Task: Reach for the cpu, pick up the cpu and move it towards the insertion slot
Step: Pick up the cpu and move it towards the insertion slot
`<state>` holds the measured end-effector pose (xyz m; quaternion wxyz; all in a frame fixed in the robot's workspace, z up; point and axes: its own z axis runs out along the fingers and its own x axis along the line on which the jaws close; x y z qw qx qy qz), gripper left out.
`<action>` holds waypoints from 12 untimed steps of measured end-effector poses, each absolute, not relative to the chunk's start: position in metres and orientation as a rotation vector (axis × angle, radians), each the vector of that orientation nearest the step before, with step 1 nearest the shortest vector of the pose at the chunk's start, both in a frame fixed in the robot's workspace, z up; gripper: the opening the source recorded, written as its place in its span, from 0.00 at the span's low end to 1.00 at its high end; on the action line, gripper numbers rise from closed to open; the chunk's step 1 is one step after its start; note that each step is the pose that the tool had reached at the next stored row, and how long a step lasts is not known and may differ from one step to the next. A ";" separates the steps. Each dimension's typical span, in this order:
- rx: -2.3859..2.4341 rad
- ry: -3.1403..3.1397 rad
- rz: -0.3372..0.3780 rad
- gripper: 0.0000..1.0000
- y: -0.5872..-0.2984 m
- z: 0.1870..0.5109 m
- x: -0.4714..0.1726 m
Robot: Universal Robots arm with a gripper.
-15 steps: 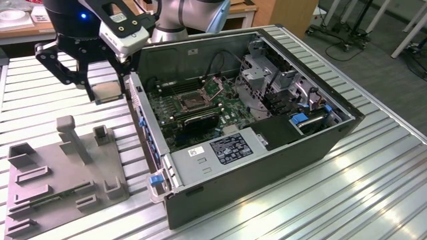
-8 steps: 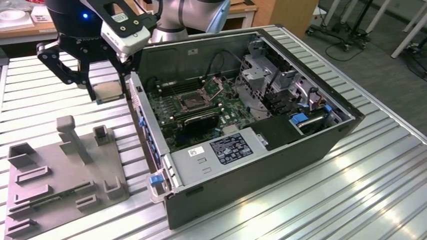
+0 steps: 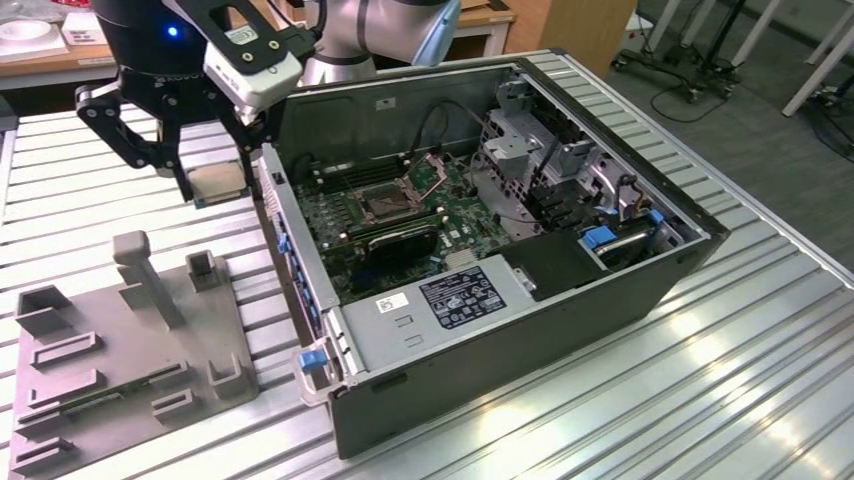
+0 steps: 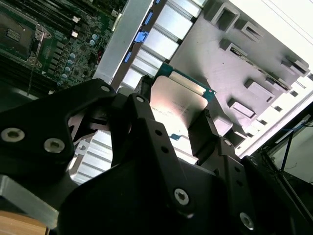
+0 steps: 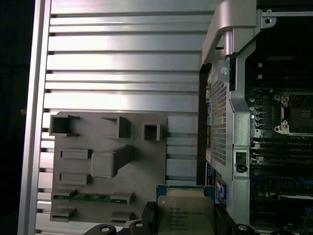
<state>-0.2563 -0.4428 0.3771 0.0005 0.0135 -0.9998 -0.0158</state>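
Silvery cpu (image 3: pixel 218 182) flat, level in claw (image 3: pixel 214 190), above table.

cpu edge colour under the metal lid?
Green board edge around the silvery-beige lid of the cpu, held in the gripper. Shows best in the second wrist view.

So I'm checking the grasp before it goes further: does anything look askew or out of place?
Nothing stands out. The cpu sits squarely between the jaws of the gripper, clear of the grey fixture, outside the open computer case. The insertion slot looks unobstructed.
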 end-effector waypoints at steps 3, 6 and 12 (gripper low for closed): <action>0.043 -3.140 -0.049 0.54 -0.443 0.377 -0.256; 0.043 -3.140 -0.049 0.54 -0.443 0.377 -0.255; 0.043 -3.140 -0.049 0.54 -0.441 0.377 -0.251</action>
